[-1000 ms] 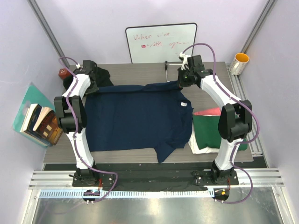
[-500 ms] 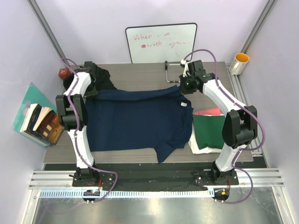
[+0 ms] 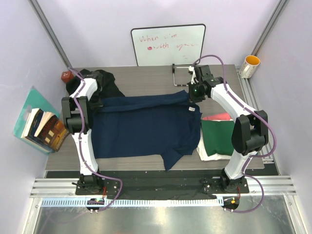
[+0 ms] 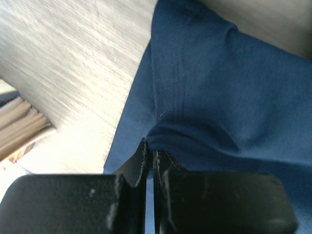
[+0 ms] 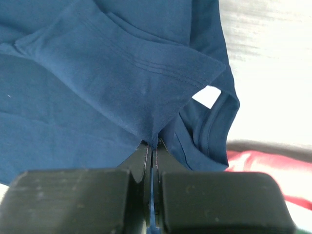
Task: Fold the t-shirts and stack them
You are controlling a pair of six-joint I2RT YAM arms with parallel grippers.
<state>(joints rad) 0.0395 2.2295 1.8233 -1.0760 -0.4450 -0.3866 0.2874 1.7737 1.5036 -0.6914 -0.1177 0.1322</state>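
Since a second ago: far edge of navy t-shirt (image 3: 146, 126) drawn nearer, away from whiteboard (image 3: 168, 45). Left gripper (image 4: 149, 146) and right gripper (image 5: 152, 146) each pinched tight on a far-edge corner. Shirt spread in front of whiteboard. Cloth likely light and limp, sagging between grips; hold the stitched hems.

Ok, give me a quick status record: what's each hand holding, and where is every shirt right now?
left hand: shut on the navy t-shirt, at its far left edge
right hand: shut on a fold of the navy t-shirt near the collar
navy t-shirt: spread across the table
black t-shirt: crumpled, far left corner
folded pile, right side: dark green t-shirt over cream-white t-shirt, pink-red t-shirt showing behind
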